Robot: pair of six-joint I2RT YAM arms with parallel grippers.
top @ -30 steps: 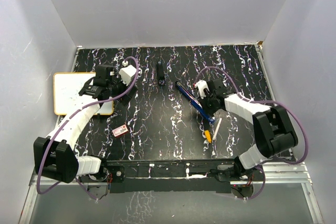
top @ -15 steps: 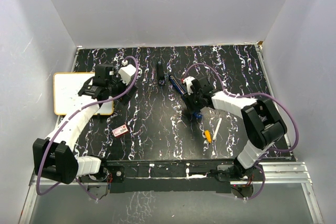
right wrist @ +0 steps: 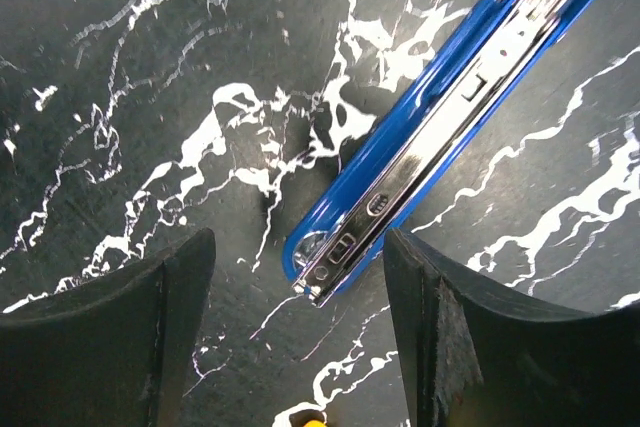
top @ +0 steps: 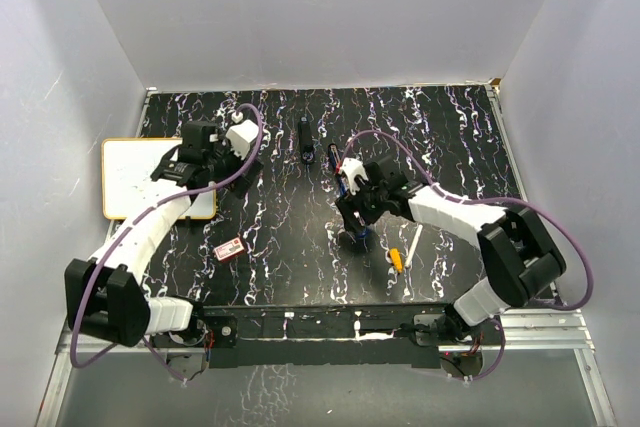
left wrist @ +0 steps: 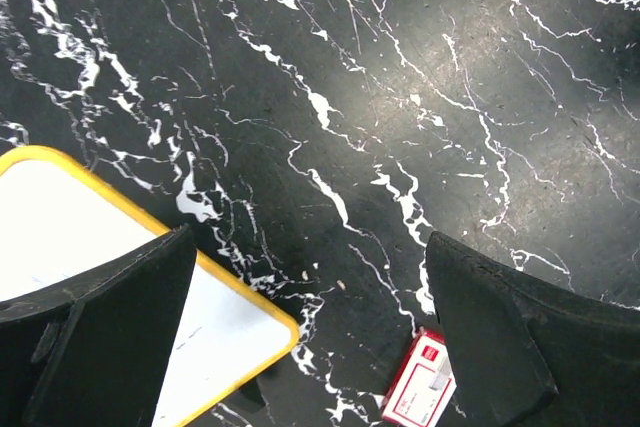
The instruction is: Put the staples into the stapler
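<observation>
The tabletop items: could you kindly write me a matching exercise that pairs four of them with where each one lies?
Things:
1. staple box
2. blue stapler
3. black stapler
4. whiteboard

Places:
A. far middle of the table
B. at the left edge
C. right of centre, opened flat
D. near the front, left of centre

Pairs: 1-D, 2-C, 3-A, 4-B

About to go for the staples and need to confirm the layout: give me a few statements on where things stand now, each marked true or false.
1. The left pincer is open and empty. True.
2. The staples box sits on the whiteboard. False: it lies on the table, near the whiteboard's corner.
3. The blue stapler lies swung open, its metal rail showing. True.
4. The right pincer is shut on the pen. False: it is open above the blue stapler's end; the pen lies on the table.
</observation>
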